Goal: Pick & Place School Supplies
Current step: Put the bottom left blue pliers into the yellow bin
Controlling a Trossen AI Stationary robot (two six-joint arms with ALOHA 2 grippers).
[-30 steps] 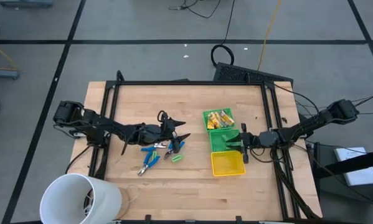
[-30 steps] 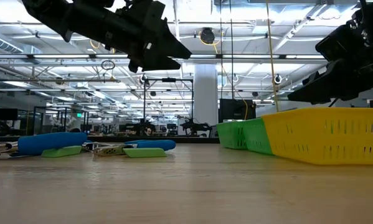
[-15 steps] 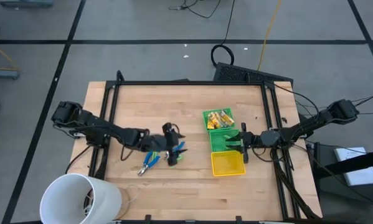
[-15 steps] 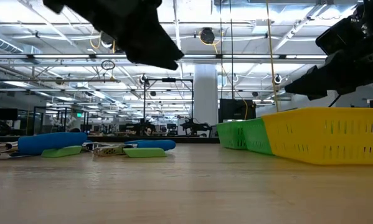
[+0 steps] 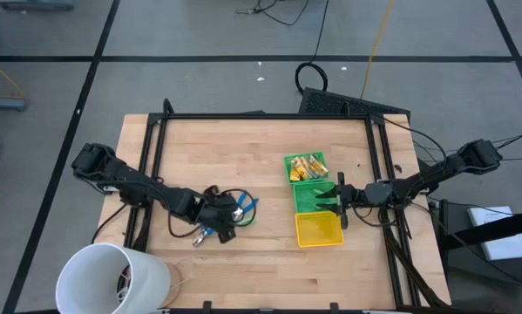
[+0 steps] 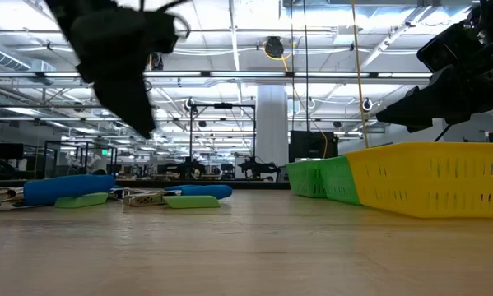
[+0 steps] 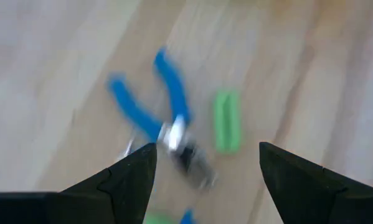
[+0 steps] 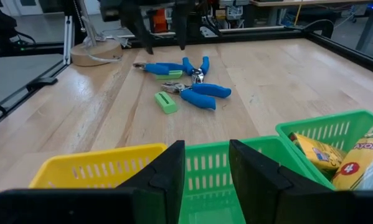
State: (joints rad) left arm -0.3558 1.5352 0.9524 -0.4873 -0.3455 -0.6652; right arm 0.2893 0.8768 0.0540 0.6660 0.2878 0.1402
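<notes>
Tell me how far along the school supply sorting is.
Done: crayon boxes sit in the far green bin. In hand: nothing; the left pincer hangs open over blue pliers and a green piece. Left: the pliers and green pieces on the table; the yellow bin looks empty. The right pincer waits over the bins.

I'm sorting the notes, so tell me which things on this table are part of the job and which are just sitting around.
Job:
blue-handled pliers
green pieces
crayon boxes
green bins
yellow bin

Lying about:
white lamp
cables
</notes>
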